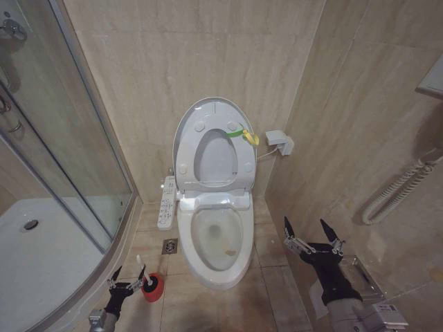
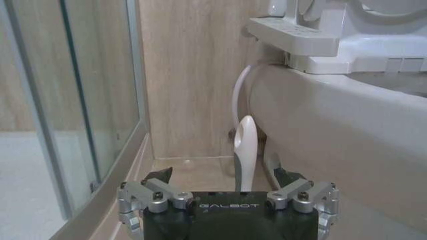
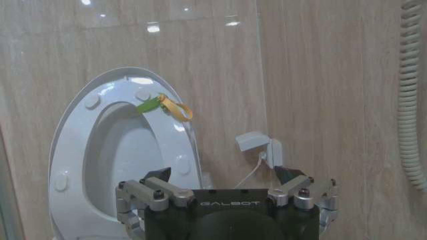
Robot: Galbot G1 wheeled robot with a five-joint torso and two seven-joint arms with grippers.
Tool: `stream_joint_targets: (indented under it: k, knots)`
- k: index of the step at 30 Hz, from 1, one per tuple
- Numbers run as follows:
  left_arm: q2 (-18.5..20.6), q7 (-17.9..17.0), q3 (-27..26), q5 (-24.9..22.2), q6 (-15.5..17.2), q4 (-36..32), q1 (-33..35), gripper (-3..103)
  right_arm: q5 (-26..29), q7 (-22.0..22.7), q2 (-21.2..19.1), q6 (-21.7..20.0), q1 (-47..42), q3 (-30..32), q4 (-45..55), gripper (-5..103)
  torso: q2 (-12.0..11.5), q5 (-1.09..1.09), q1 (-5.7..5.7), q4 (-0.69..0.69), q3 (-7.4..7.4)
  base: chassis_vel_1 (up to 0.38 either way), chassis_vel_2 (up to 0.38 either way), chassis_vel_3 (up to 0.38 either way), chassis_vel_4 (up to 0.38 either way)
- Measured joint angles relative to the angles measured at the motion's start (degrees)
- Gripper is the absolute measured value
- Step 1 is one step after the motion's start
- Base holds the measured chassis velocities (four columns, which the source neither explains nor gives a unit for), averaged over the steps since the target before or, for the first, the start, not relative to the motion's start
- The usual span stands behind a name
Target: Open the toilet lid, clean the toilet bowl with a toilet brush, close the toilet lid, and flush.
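Left gripper (image 1: 129,279) approaching toilet brush (image 2: 244,150)

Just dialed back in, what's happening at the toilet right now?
The glossy white oval toilet lid and the ring seat stand raised against the tiled wall, leaving the white ceramic toilet bowl open. The left gripper is low by the floor, open, its fingers just short of the white stick handle of the toilet brush, which sits in its small round red holder. The right gripper hangs open beside the bowl, holding nothing.
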Motion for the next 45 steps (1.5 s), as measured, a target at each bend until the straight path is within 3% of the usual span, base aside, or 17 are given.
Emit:
stream_joint_targets:
  k: [20,21,28,29,35,36,43,44,45]
  knots:
    - [-0.16,2.14,1.80,1.35,-1.03,5.74,-6.29,98,0.00,0.00,0.00,0.00,0.00,0.00,0.00,100,0.00,0.00,0.00,0.00,0.00,0.000,0.000,0.000,0.000]
    - [-0.20,2.52,1.83,1.35,-1.02,5.74,-6.31,86,0.00,0.00,0.00,0.00,0.00,0.00,-0.01,100,0.00,0.00,0.00,0.00,0.00,0.000,0.000,0.000,0.000]
    - [-0.83,3.03,1.83,1.26,-0.81,5.52,-5.88,86,0.00,0.00,0.00,0.00,0.00,0.00,-0.01,100,0.00,0.00,0.00,0.00,0.00,0.000,0.000,0.000,0.000]
    - [-0.94,3.04,1.80,1.24,-0.80,5.49,-5.78,59,0.00,0.00,0.00,0.00,0.00,0.00,-0.01,100,0.00,0.00,0.00,0.00,0.00,0.000,0.000,0.000,0.000]
    - [-1.51,3.19,1.26,1.12,-0.89,5.38,-5.16,59,0.00,0.00,0.00,0.00,0.00,0.00,-0.01,100,0.00,0.00,-0.01,0.00,0.00,0.000,0.000,0.000,0.000]
    - [-1.50,3.35,0.96,0.78,-0.94,5.48,-5.18,32,0.00,0.00,0.00,0.00,0.00,0.00,0.00,100,0.00,0.00,-0.01,0.00,0.00,0.000,0.000,0.000,0.000]
    - [-0.62,4.23,0.28,-0.70,-1.56,5.97,-5.23,32,0.00,0.00,0.00,0.00,0.00,0.00,0.00,100,0.00,0.00,-0.01,0.00,0.00,0.000,0.000,0.000,0.000]
    - [-0.61,4.41,0.16,-0.87,-1.73,5.94,-5.01,21,0.00,0.00,0.00,0.00,0.00,0.00,0.00,100,0.00,0.00,-0.01,0.00,0.00,0.000,0.000,0.000,0.000]
    - [-0.68,4.53,0.05,-0.95,-1.94,5.89,-4.77,21,0.00,0.00,0.00,0.00,0.00,0.00,0.00,100,0.00,0.00,-0.01,0.00,0.00,0.000,0.000,0.000,0.000]
